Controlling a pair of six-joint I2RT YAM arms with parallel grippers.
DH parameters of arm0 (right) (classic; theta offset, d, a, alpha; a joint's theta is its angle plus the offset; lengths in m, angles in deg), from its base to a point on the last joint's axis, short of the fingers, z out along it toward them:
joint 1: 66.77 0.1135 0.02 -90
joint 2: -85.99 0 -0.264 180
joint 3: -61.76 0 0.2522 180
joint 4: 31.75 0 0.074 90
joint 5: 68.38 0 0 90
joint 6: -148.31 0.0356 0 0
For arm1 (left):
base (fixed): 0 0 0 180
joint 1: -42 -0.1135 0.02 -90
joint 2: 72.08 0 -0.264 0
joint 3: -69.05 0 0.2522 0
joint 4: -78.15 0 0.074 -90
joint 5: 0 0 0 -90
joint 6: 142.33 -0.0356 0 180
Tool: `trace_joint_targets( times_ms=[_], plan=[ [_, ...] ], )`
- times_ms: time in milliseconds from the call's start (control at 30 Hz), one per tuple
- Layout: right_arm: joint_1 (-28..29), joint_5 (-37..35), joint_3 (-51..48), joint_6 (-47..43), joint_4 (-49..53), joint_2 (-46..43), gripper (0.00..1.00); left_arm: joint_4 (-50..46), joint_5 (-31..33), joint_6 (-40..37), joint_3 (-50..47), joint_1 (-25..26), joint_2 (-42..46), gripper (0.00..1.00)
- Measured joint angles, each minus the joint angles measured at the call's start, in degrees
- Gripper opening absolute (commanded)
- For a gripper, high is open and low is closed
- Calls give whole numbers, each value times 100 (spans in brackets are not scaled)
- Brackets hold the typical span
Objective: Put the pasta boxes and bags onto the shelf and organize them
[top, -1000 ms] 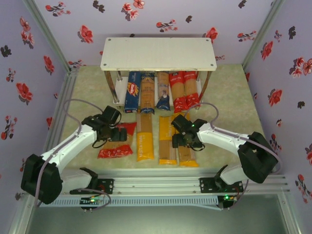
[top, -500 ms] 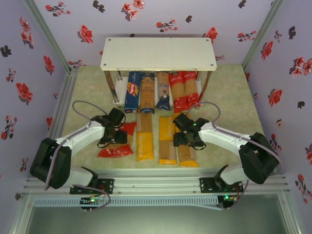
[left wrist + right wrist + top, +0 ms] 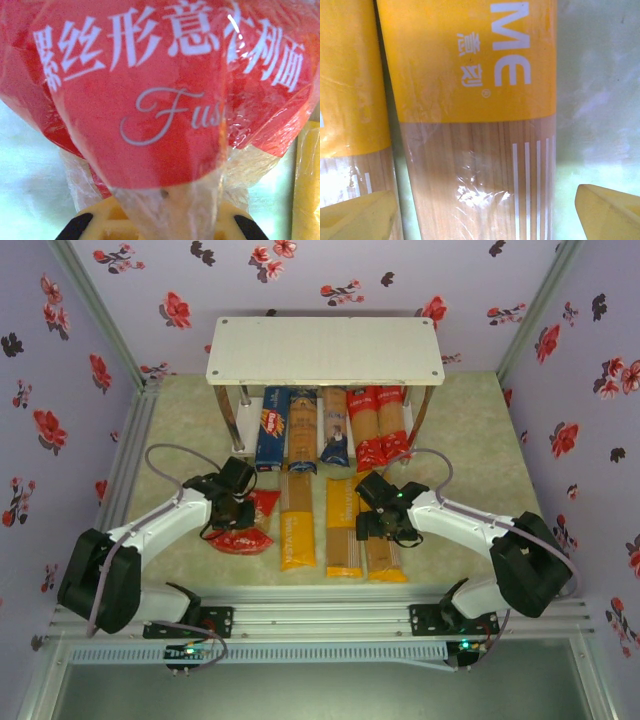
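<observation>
A wide red bag (image 3: 243, 541) of short pasta lies on the table at the left. My left gripper (image 3: 237, 512) is shut on it; in the left wrist view the red bag (image 3: 150, 100) looms close and its clear plastic end is pinched in my left gripper (image 3: 167, 217). My right gripper (image 3: 384, 525) stands open, straddling the rightmost long yellow bag (image 3: 388, 562). In the right wrist view that yellow bag (image 3: 470, 75) lies between the fingertips (image 3: 610, 210) of my right gripper (image 3: 480, 220), untouched. The white shelf (image 3: 325, 350) stands at the back. Blue pasta boxes (image 3: 270, 428) and long red bags (image 3: 363, 425) lie under its top board.
Two more long yellow bags (image 3: 297, 530) (image 3: 343, 525) lie side by side in the middle of the table, between my two grippers. One of them (image 3: 350, 75) sits just left of the straddled bag. Flowered walls close in the table on three sides.
My left gripper has shut on the wide red bag and shifted slightly right; the bag has bunched up under it. The right arm has not moved.
</observation>
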Motion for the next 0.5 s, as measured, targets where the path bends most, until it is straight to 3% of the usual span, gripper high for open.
trace_joint_targets(
  times_ms=[233,500],
  plan=[
    [0,-2,37,-2,7,0,93,-522,-299,-42,96,-90,433,0],
    [0,-13,227,-4,22,0,92,-1786,-844,-234,1526,-352,1255,0]
  ],
)
